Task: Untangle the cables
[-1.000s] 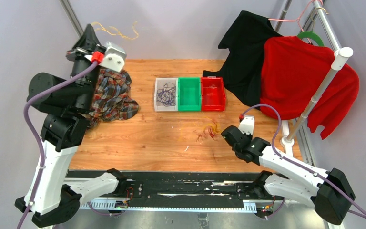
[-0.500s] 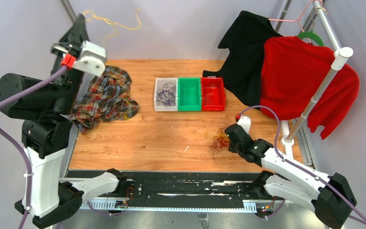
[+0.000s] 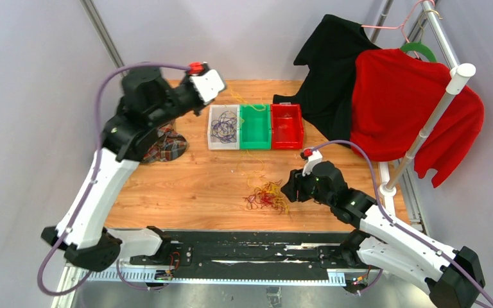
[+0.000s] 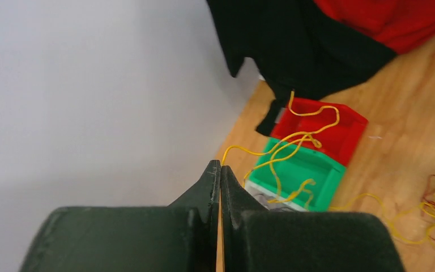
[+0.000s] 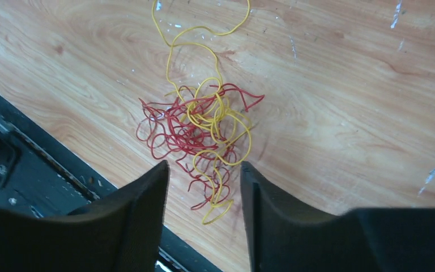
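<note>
At far left the plaid cloth (image 3: 167, 144) lies bunched on the table (image 3: 186, 186), clear of the work. The left gripper (image 4: 220, 170) is up over the bins with its fingers pressed tight together, and a yellow cable (image 4: 307, 136) seems to start right at the tips, so I judge it pinched there. From there it drapes across the green bin (image 3: 255, 126) and the red bin (image 3: 287, 125), separate from the tangle (image 3: 266, 197). Purple cables (image 3: 223, 126) lie in the white bin (image 3: 210, 128). The tangle, red and yellow loops, sits near the front edge, and the right gripper (image 5: 203, 167) hangs just above it, jaws spread, holding nothing.

Risks as I see them: with the clump unpinned, a pull from the right could drag the whole knot along or cinch it tighter. The strand may catch on a bin wall, or the thin wire could slip out of the pinch
</note>
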Robot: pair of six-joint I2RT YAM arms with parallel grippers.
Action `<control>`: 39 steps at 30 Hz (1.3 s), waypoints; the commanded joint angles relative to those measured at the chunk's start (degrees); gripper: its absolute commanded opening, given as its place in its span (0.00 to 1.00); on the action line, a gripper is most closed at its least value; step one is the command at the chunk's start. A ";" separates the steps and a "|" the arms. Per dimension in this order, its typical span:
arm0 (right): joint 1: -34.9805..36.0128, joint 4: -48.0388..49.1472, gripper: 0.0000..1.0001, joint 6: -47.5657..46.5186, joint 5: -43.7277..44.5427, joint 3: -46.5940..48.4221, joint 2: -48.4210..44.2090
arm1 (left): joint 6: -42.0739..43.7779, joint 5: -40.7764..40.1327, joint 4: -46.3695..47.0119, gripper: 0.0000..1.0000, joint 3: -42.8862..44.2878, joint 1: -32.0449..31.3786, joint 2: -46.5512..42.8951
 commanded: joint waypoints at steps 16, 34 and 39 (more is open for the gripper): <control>-0.34 -0.73 0.59 5.24 31.77 -0.76 -11.08 | -1.64 -4.85 16.61 0.00 9.23 -7.40 30.42; -0.66 4.58 0.56 4.98 33.82 -3.91 -6.50 | 1.07 -10.60 24.25 0.00 22.99 -9.22 50.93; -0.84 4.66 0.56 5.45 33.98 -5.09 -7.16 | 5.26 -13.59 24.05 0.00 19.56 -9.22 50.42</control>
